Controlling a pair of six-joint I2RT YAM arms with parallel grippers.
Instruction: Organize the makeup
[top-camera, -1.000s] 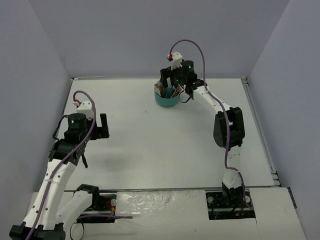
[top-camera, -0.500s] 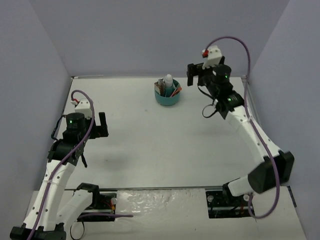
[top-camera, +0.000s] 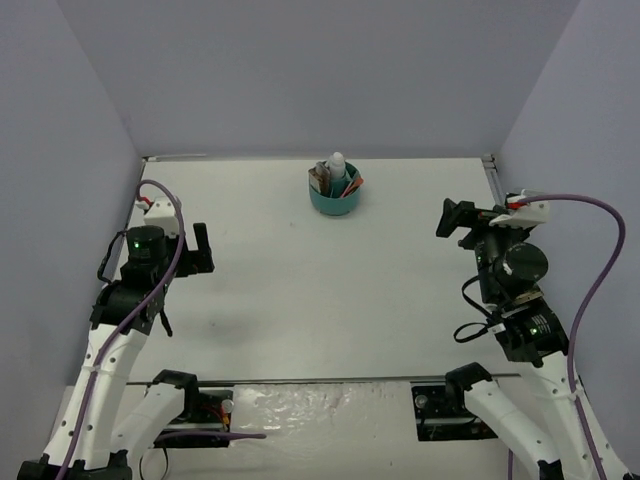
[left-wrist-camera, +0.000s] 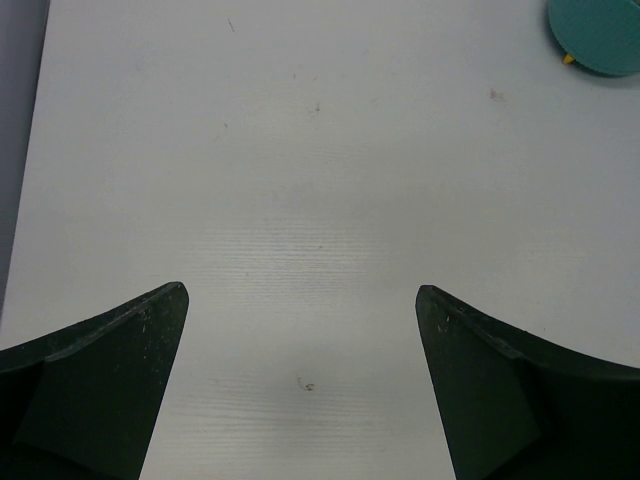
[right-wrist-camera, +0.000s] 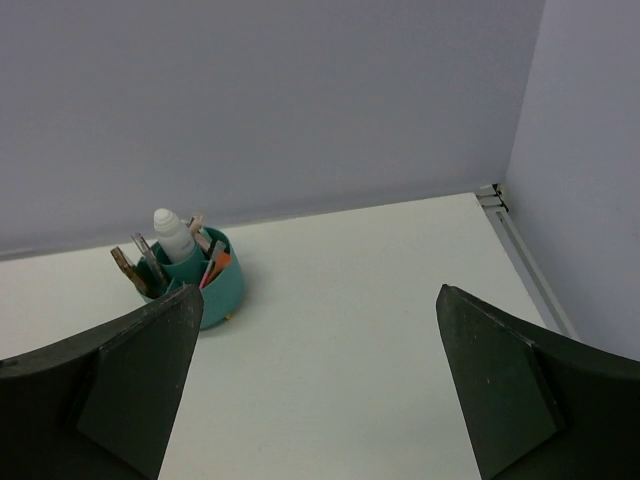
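Note:
The makeup stands in a round teal divided cup (top-camera: 335, 199) at the back middle of the table. A white bottle (top-camera: 337, 163) rises from its centre, brown and dark tweezers are on its left, and pink and orange sticks (top-camera: 352, 185) are on its right. The right wrist view shows the same cup (right-wrist-camera: 210, 290), bottle (right-wrist-camera: 172, 233), sticks (right-wrist-camera: 214, 266) and dark tweezers (right-wrist-camera: 146, 256). My right gripper (top-camera: 457, 218) (right-wrist-camera: 320, 288) hangs open and holds nothing, far right of the cup. Over bare table at the left, my left gripper (top-camera: 203, 240) (left-wrist-camera: 300, 288) is open too.
Grey walls close the table on the left, back and right. A metal rail (top-camera: 520, 260) runs along the table's right edge. The cup's teal rim (left-wrist-camera: 600, 35) shows in the top right corner of the left wrist view.
My right arm has pulled back from above the cup, swinging right and toward the near edge with its jaws open. The makeup stays in the cup. The left arm has barely moved.

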